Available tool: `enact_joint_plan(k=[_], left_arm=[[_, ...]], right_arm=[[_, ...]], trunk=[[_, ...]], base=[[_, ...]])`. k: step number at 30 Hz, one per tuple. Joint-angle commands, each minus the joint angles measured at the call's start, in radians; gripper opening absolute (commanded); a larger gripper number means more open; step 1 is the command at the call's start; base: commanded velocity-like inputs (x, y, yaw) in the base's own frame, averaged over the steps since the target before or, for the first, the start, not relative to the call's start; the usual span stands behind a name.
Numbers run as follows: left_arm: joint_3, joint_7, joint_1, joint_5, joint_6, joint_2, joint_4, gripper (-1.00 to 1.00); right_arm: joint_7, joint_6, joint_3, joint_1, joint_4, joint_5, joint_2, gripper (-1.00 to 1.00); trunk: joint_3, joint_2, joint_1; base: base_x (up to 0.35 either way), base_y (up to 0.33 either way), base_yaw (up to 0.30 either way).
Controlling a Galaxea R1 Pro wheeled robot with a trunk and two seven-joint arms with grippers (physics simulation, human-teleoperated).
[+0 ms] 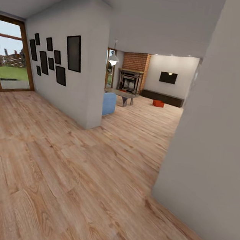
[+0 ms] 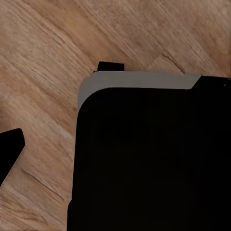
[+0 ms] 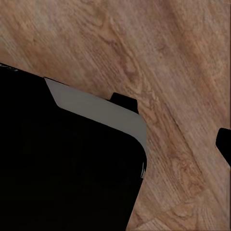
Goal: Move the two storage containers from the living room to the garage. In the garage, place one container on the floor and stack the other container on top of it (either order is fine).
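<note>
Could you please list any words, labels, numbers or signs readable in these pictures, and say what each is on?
No readable text anywhere.
The dark frames on the white wall are blank.
The TV screen is black, with no logo legible.
The orange-red bin on the wood floor is far off and plain; any label is too small to tell.

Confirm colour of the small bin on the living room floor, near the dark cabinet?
Orange-red storage container, plain; head view shows it best.

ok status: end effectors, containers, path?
End effectors: state can't be told from wrist views. One orange-red storage container on living room floor ahead, by the dark cabinet. White wall corner flanks the route.
</note>
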Motion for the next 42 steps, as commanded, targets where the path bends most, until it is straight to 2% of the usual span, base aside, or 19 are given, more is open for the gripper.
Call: enact_joint_plan(k=[1, 42], left_arm=[[0.001, 0.000, 0.000, 0.008, -0.002, 0.000, 0.000, 1.00], [0.001, 0.000, 0.000, 0.008, -0.001, 0.002, 0.000, 1.00]], right_arm=[[-0.002, -0.005, 0.009, -0.001, 0.002, -0.010, 0.001, 1.00], [-0.003, -0.008, 0.007, -0.001, 0.002, -0.012, 0.000, 1.00]], trunk=[[-0.001, 0.000, 0.001], [-0.001, 0.000, 0.001]], base=[[0.322, 0.046, 0.046], [0.323, 0.002, 0.002]])
